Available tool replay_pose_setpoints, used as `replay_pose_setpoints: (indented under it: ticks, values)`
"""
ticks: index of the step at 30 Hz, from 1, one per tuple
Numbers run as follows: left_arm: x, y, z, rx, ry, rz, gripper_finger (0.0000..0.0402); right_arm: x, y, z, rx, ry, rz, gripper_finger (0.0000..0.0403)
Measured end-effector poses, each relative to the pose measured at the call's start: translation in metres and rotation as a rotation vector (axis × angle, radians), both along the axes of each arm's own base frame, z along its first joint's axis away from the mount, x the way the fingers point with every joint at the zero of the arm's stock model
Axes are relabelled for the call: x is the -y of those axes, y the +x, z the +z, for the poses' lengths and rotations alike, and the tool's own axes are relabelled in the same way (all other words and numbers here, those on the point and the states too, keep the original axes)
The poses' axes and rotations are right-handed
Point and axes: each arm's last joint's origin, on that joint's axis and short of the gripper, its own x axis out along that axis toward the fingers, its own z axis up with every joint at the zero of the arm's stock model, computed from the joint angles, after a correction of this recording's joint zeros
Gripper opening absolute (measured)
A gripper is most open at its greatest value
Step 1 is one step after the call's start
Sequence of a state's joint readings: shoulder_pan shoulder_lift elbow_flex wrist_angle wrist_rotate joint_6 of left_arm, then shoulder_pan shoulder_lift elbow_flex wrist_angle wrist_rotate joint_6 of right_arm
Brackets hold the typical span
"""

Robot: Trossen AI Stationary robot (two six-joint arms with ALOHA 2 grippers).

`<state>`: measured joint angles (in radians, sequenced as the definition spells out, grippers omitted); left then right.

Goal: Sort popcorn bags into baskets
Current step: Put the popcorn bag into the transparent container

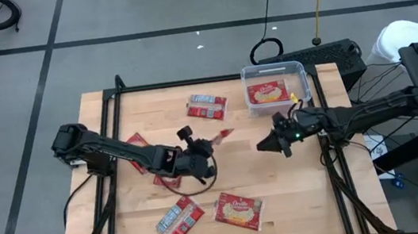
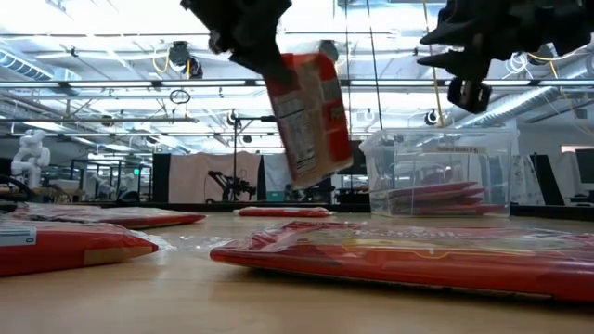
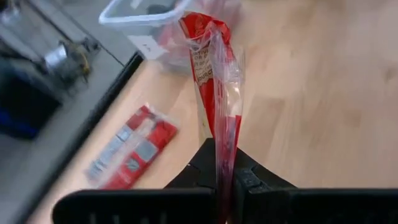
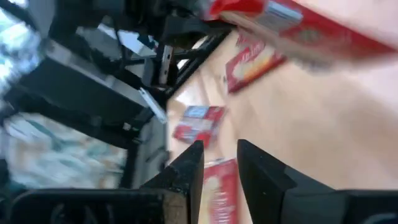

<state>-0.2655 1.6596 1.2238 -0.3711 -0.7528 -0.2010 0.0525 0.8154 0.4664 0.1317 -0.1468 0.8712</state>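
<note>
**Left arm is holding a bag up mid-table for the right arm**

The left gripper (image 1: 211, 150) is hanging over the middle of the table with its jaws clamped on the edge of one red bag (image 3: 214, 74). In the low view that bag (image 2: 306, 111) is dangling clear of the wood, tilted, its printed side showing. Holding it by one edge is leaving the rest of the packet free, probably so the other arm can take it.

The right gripper (image 1: 264, 145) is hovering just beside it, toward the table's right edge, pointing at the bag. Its fingers (image 4: 186, 165) are standing slightly apart with nothing between them, which reads as readying for a handover.

The clear tub (image 1: 299, 70) is sitting at the far right corner, within the right arm's reach, and is already holding at least one bag (image 1: 266, 92).

Other bags are lying flat on the table: one (image 1: 208, 106) near the far edge, two (image 1: 180, 219) (image 1: 239, 211) by the near edge, and two (image 1: 137, 146) partly hidden under the left arm.
</note>
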Motion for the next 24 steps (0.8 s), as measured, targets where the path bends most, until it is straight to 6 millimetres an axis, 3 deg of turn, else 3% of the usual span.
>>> replay_pose_setpoints:
  ticks: [6,11,16,24]
  values:
    - [0.001,0.006,0.029,-0.132,0.352,-0.104,0.0007,-0.001,0.005,-0.004,-0.085,0.325,-0.06,0.0091]
    - [0.0,0.009,0.046,-0.224,0.551,-0.132,0.0004,0.002,0.009,0.002,-0.05,0.532,-0.125,0.0091]
    - [0.002,0.012,0.052,-0.274,0.662,-0.188,0.0011,0.012,0.011,0.01,0.012,0.769,-0.253,0.0105]
    - [0.0,0.017,0.05,-0.358,0.763,-0.258,0.0009,0.031,0.01,0.012,0.075,0.892,-0.407,0.0138]
